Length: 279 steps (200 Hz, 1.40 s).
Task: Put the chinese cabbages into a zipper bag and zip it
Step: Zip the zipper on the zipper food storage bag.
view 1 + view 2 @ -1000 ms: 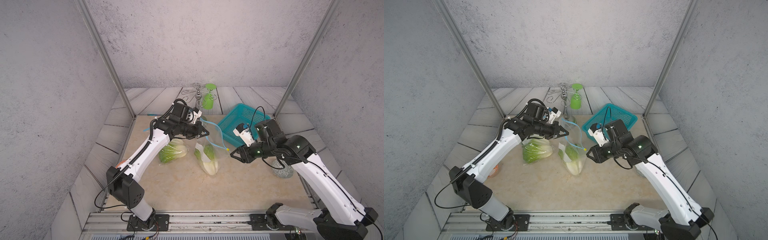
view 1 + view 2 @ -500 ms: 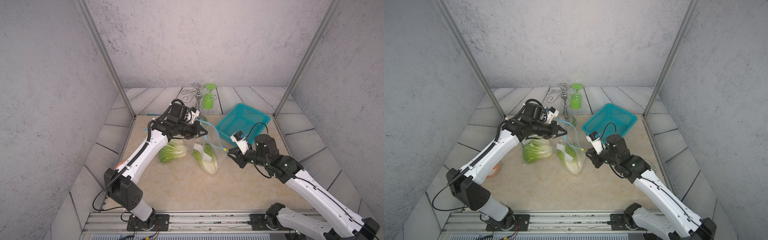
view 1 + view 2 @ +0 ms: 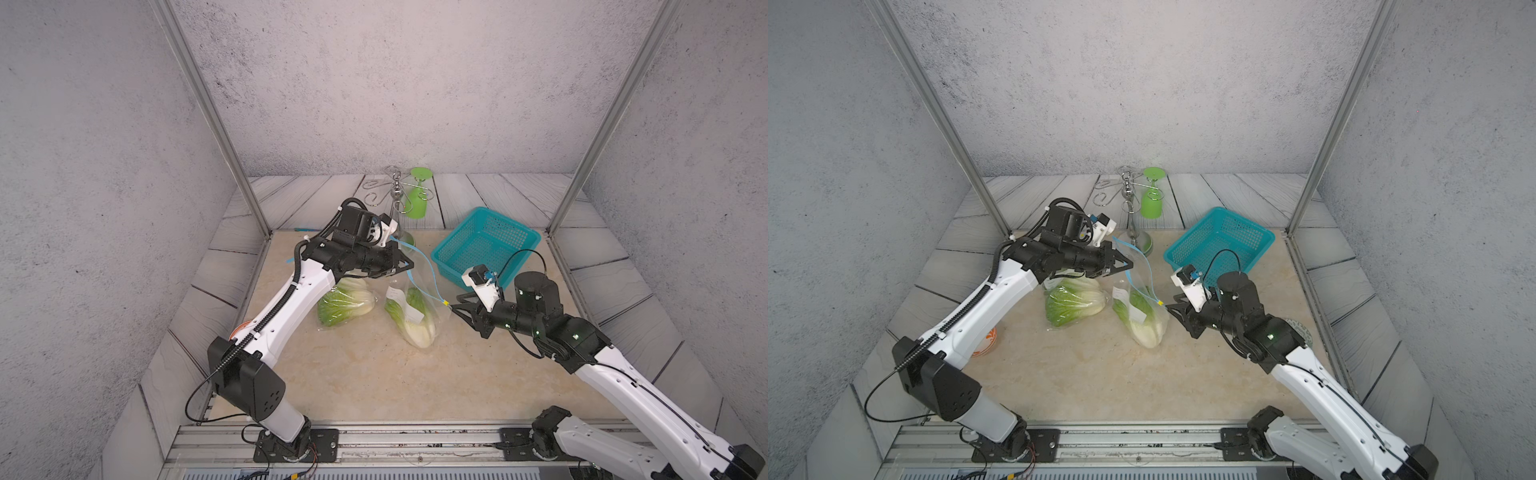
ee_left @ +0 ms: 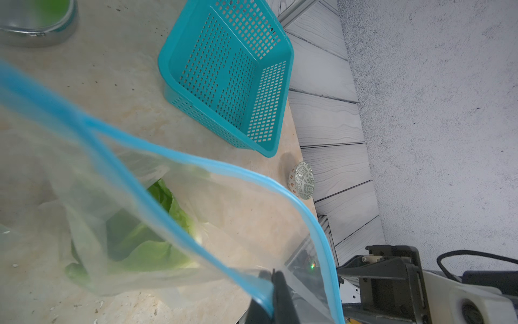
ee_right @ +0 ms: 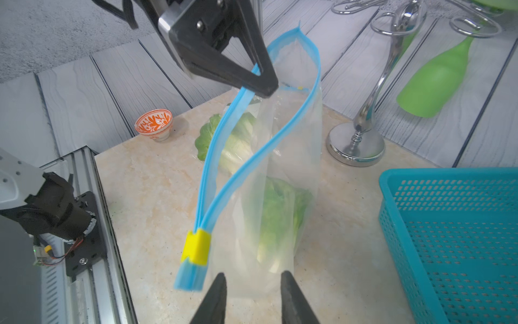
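A clear zipper bag with a blue rim hangs upright, mouth open, one chinese cabbage inside. My left gripper is shut on one side of the blue rim. Another wrapped cabbage lies on the table under the left arm. The yellow slider sits at the rim's near end. My right gripper is open just short of the bag, beside the slider, holding nothing.
A teal basket stands at the back right. Behind the bag is a metal stand with a green goblet hung on it. An orange bowl sits by the left arm, a patterned bowl by the right.
My right arm has shifted, still well above the table, and the gripper has crept toward the slider end. The left gripper has kept its hold on the rim.
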Each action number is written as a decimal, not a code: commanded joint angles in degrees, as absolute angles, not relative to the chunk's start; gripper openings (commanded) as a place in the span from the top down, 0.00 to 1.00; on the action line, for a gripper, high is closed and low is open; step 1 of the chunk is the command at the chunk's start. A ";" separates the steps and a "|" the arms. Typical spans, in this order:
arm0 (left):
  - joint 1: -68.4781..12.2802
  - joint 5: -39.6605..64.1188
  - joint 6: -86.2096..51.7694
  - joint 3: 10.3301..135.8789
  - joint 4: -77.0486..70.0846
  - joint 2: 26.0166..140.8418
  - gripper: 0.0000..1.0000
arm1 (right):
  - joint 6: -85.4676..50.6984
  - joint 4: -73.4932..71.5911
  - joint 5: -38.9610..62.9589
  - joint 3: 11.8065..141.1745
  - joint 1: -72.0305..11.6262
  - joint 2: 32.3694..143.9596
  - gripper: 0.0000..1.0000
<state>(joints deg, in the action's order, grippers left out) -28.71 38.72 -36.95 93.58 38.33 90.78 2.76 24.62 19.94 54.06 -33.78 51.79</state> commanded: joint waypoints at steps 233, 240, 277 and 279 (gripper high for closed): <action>-28.13 39.20 -34.25 95.35 40.31 88.44 1.00 | 1.99 16.36 25.93 58.41 -33.75 56.11 1.00; -28.13 39.56 -32.63 95.89 41.42 87.84 1.00 | 3.39 18.04 27.29 60.27 -33.66 56.84 1.00; -28.13 39.62 -21.88 94.48 48.14 80.86 0.84 | 10.70 29.08 33.27 70.36 -33.18 61.61 1.00; -28.08 39.50 -21.33 94.37 48.55 80.33 0.82 | 10.96 29.46 33.52 70.72 -33.10 61.72 1.00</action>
<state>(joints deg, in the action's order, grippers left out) -28.40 38.81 -29.69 93.95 43.24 87.15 5.69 23.35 27.94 65.47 -33.56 59.94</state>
